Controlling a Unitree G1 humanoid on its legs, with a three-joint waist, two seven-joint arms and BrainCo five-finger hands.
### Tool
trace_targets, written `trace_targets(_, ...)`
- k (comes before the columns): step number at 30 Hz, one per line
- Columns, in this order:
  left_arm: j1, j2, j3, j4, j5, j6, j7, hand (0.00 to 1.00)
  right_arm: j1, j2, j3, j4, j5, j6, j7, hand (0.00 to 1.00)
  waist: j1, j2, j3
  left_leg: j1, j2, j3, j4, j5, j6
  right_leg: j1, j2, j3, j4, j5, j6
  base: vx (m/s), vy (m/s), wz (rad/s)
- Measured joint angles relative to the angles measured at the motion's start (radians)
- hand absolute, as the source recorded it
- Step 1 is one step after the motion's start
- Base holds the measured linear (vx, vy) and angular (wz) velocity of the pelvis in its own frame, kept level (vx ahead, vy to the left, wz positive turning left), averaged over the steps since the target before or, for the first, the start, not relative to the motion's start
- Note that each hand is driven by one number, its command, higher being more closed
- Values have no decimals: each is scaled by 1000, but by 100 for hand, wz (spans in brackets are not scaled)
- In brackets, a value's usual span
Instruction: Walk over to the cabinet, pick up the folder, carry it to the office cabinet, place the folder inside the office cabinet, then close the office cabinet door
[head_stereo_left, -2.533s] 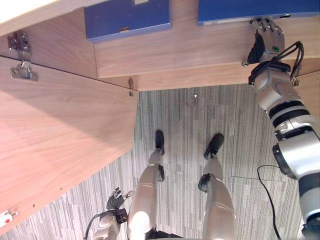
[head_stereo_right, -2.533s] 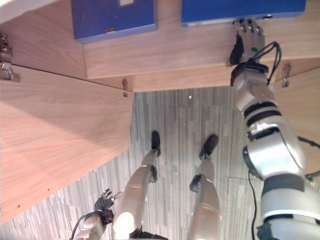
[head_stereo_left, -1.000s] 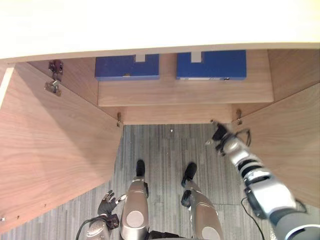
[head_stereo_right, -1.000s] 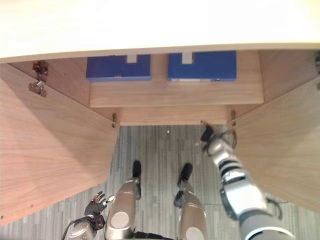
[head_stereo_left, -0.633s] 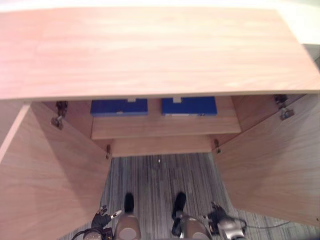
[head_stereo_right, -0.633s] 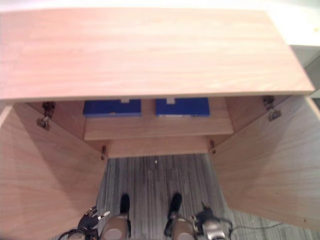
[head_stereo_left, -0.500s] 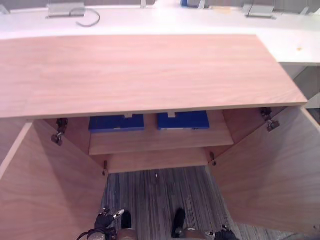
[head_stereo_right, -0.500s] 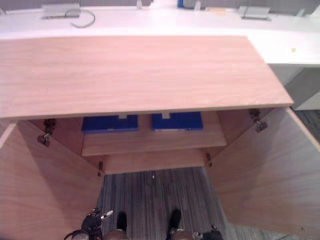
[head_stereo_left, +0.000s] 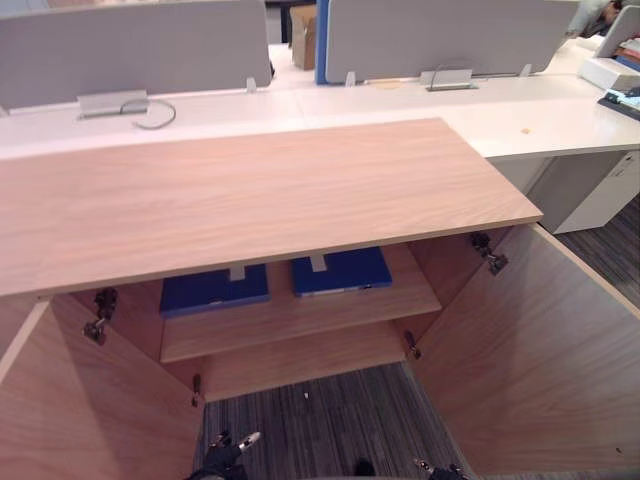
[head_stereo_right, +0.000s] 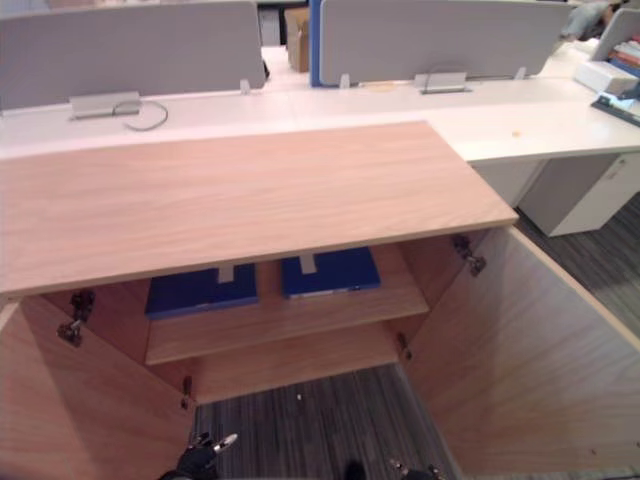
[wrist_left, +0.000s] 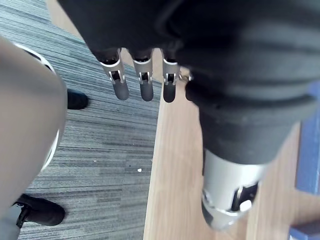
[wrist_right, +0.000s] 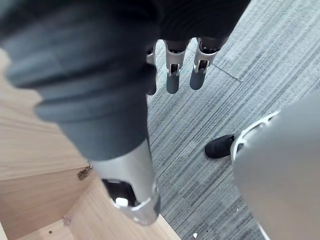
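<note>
- The office cabinet (head_stereo_left: 250, 200) is standing with both doors swung wide. The left door (head_stereo_left: 80, 410) is opening out toward 7 o'clock and the right door (head_stereo_left: 530, 370) toward 4 o'clock.
- Two folders are lying flat on the shelf (head_stereo_left: 300, 320) inside, under the wooden top. The right blue folder (head_stereo_left: 343, 272) is sitting just beside the left blue folder (head_stereo_left: 213, 290), at its 3 o'clock.
- The left hand (wrist_left: 142, 85) is hanging at 7 o'clock in the head views, low over the grey carpet (head_stereo_left: 330, 420) next to a wooden panel. Its fingers are reaching out straight and slightly apart, carrying nothing.
- The right hand (wrist_right: 172, 75) is hanging at 5 o'clock over the carpet, with its fingers likewise straight, apart and empty.
- A white desk (head_stereo_left: 300, 100) with grey partitions (head_stereo_left: 130, 50) is running along at 12 o'clock behind the cabinet.
</note>
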Motion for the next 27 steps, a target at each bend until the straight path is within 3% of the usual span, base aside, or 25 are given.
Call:
trace_targets(3, -22, -9, -91, 0, 18, -5, 1, 0, -35, -46, 55, 42, -17, 2, 0, 0, 3, 1, 15, 5, -42, -97, 32, -36, 17, -28, -11, 80, 44, -11, -3, -44, 86, -66)
trace_targets(4, -27, -18, -116, 0, 50, -10, 1, 0, -56, -61, 55, 49, -19, 1, 0, 0, 7, 21, 24, 21, -73, -161, 10, -80, 13, -48, -8, 124, 53, -6, -1, -91, 225, -103)
trace_targets(7, -40, -5, -152, 28, 106, -14, -1, 0, -50, -61, 46, 66, -17, 3, 1, 0, -5, 23, 27, 54, -111, -120, -10, -102, 43, -46, -17, 194, 15, 37, 15, -70, 187, -74)
trace_targets(12, -28, 19, -145, 56, 161, -13, -11, 0, 10, -64, -23, 67, 6, 11, 2, 0, -16, 23, 18, 89, -141, -77, -63, -85, 58, -16, -37, 228, -85, 93, 25, 33, 114, -29)
trace_targets(20, 11, 33, 47, 87, 150, -13, -20, 0, 20, -65, -161, 75, 43, 12, 28, 0, -22, 13, 17, 143, -144, -58, -94, -87, 64, 0, -29, 254, -90, 94, 26, 51, 43, -14)
trace_targets(27, 31, 18, 176, 85, 117, -12, -21, 0, -14, -60, -158, 20, 109, 12, 35, 0, -8, 3, 16, 160, -139, 87, -36, -134, 71, -53, 2, 358, -59, 127, 14, -56, 50, -56)
